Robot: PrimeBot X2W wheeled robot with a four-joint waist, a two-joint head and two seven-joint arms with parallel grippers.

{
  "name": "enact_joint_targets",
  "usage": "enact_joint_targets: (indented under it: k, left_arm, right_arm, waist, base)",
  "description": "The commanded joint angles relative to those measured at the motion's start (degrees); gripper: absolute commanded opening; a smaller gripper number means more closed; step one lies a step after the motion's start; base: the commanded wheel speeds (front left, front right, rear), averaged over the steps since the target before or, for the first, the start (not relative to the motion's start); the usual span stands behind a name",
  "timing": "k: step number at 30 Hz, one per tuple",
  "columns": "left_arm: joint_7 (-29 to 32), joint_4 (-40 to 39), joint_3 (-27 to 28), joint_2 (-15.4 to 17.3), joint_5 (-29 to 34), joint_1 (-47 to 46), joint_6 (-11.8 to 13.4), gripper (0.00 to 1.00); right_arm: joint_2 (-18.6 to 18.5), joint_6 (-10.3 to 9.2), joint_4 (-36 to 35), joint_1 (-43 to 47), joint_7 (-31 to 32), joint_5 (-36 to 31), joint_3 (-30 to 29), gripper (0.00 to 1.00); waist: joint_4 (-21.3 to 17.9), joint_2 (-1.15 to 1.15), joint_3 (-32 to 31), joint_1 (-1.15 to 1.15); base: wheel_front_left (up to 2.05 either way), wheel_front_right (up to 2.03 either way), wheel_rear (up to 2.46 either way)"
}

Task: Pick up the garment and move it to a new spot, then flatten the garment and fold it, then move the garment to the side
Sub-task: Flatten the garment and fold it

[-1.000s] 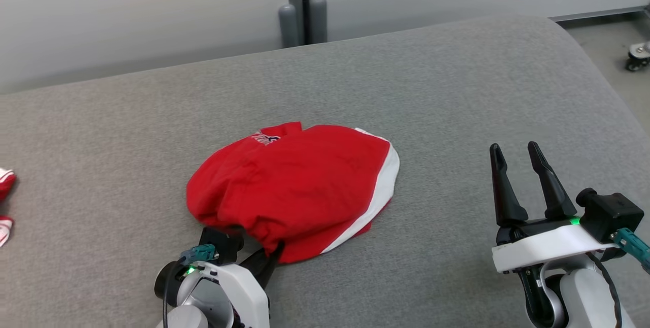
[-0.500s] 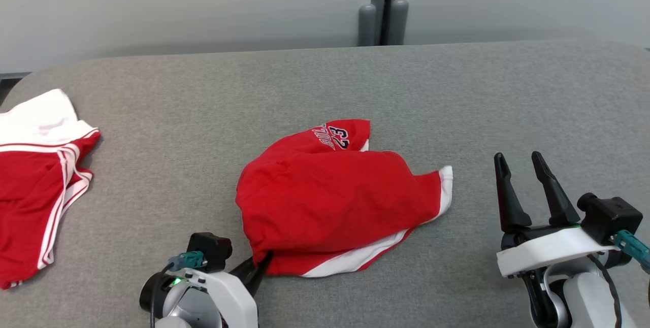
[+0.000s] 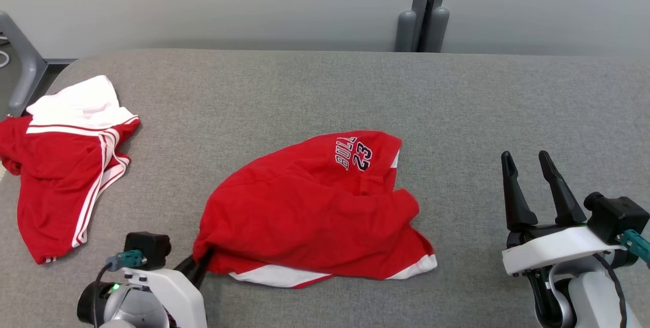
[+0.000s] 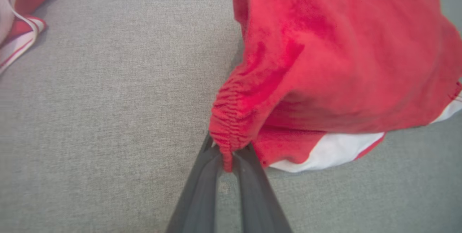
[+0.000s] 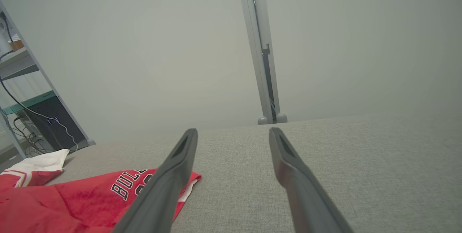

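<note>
In left wrist view, left gripper clamps garment waistband; head view adds right gripper spread, empty

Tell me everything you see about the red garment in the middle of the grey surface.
The red garment looks like soft cloth. It lies crumpled on the grey padded surface. It has white panels along its near edge, a gathered elastic waistband, and dark lettering with the number 23 near its far edge. The left hand is shut on the waistband at the garment's near left corner.
</note>
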Motion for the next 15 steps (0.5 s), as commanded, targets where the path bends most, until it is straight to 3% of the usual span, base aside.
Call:
enact_joint_targets:
  k: [1,5,6,7,15]
  left_arm:
    - [-0.06,-0.01,0.63,0.54,-0.42,0.49,0.51,0.0]
    - [0.14,-0.04,0.97,1.16,-0.59,1.0,1.01,0.02]
    - [0.11,-0.16,0.89,0.98,-0.88,0.98,0.82,0.4]
    - [-0.08,-0.41,0.85,0.76,-1.14,0.98,0.6,1.0]
    - [-2.42,-3.53,2.29,1.1,-1.52,3.38,2.4,1.0]
  right_arm:
    - [-0.39,0.14,0.03,0.0,-0.36,0.06,-0.08,1.0]
    - [-0.31,0.14,0.17,0.15,-0.36,0.34,0.12,1.0]
    - [-0.29,0.14,0.19,0.2,-0.36,0.37,0.14,1.0]
    - [-0.28,0.14,0.2,0.27,-0.36,0.43,0.13,1.0]
    - [-0.09,0.14,0.12,0.94,-0.36,0.54,-0.25,1.0]
  waist:
    - [-0.13,0.0,-0.16,0.0]
    - [-0.51,0.0,-0.43,0.0]
    - [-0.6,0.0,-0.49,0.0]
    - [-0.68,0.0,-0.54,0.0]
    - [-1.32,0.0,-1.51,0.0]
  base:
    - [0.0,0.0,0.0]
    - [0.0,0.0,0.0]
    - [0.0,0.0,0.0]
    - [0.0,0.0,0.0]
    - [0.0,0.0,0.0]
